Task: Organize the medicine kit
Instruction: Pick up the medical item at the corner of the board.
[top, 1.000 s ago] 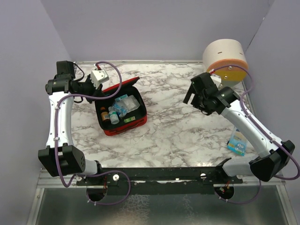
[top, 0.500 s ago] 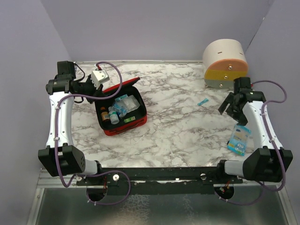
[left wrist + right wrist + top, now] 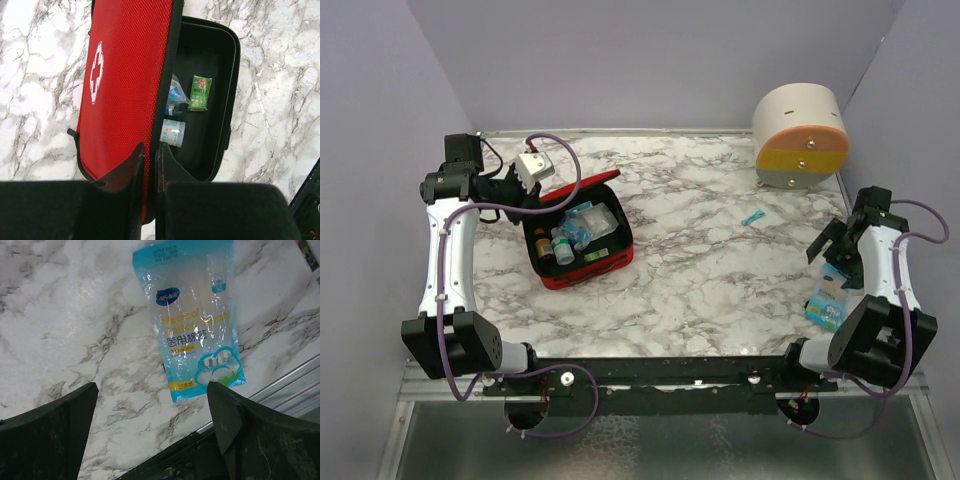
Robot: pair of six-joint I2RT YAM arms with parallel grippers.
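The medicine kit lies open at the left of the table, a red zippered case with a black inside. Its lid, marked with a white cross, stands up on edge. My left gripper is shut on the lid's rim, one finger on each side, and also shows as the left gripper from above. Inside lie a white bottle, a green packet and clear wrapped items. My right gripper hangs open over a blue plastic pouch near the table's right edge, holding nothing.
A round cream, orange, yellow and grey drawer container stands at the back right. A small teal item lies on the marble in front of it. The blue pouch sits close to the table's right front edge, beside the metal rail.
The right arm swung from near the drawer container back to the right edge, ending over the blue pouch, its jaws a little wider. The left gripper kept hold of the lid.
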